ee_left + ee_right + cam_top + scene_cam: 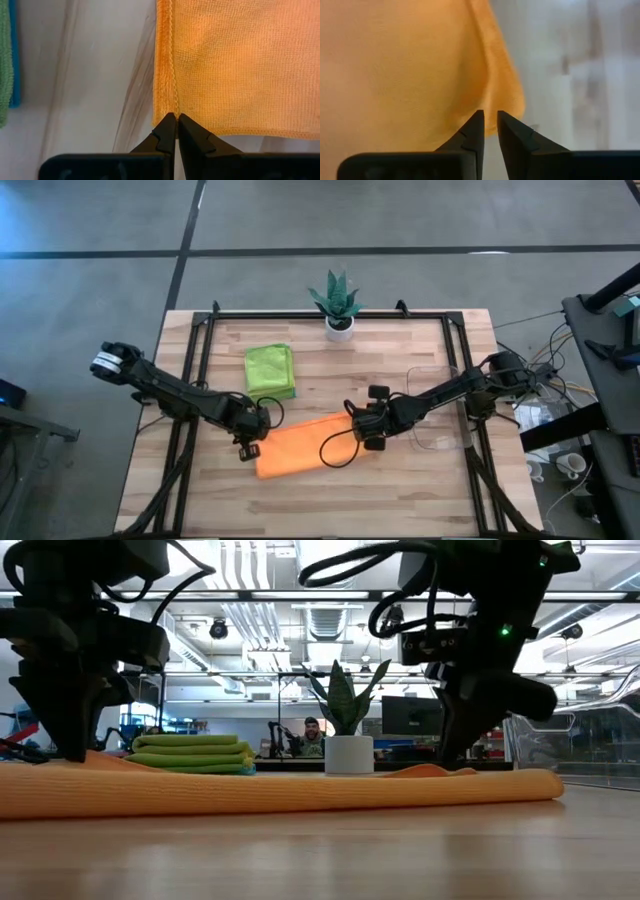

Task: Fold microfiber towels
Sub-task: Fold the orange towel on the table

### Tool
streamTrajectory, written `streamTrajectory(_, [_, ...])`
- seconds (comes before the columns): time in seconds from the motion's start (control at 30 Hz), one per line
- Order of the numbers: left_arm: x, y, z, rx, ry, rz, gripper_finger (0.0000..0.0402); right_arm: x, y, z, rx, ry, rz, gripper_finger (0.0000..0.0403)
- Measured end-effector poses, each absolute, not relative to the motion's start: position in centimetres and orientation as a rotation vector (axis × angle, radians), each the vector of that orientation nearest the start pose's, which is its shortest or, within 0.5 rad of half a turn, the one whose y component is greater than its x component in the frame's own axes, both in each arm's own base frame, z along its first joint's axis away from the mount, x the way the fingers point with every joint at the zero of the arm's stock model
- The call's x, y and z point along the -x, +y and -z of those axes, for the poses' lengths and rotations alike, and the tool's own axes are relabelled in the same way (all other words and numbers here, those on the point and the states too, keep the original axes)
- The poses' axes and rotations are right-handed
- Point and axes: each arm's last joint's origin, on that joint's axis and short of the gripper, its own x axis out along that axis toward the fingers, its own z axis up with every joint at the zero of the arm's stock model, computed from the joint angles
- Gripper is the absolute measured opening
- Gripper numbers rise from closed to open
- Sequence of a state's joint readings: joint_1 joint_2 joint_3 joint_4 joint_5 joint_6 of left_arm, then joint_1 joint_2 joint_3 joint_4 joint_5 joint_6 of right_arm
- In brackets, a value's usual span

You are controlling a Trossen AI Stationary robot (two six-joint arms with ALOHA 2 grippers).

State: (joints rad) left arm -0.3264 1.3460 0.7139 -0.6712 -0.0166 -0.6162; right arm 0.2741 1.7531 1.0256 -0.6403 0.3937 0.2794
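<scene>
The orange towel (305, 448) is laid folded on the desk (400, 490), in front of a stack of green towels (269, 369). Its left corner is pinched by the left end effector (177, 117), whose fingers are pressed together. The right end effector (490, 117) is seen narrowly parted at the towel's right edge.
</scene>
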Motion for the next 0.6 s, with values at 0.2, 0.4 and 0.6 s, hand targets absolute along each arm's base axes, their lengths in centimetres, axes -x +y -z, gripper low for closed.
streamTrajectory(0.2, [-20.8, -7.0, -17.1, 0.308, 1.312, -0.139, 0.0000, -30.0, 7.6, -15.2, 0.133, 1.286, 0.204, 0.0051])
streamTrajectory(0.4, [-20.9, -7.0, -17.1, 0.311, 1.307, -0.138, 0.0000, -30.2, 7.9, -15.4, 0.082, 1.257, 0.207, 0.0109])
streamTrajectory(0.6, [-20.9, -7.1, -17.1, 0.310, 1.308, -0.136, 0.0000, -29.3, 7.9, -14.1, 0.260, 1.352, 0.130, 0.0139])
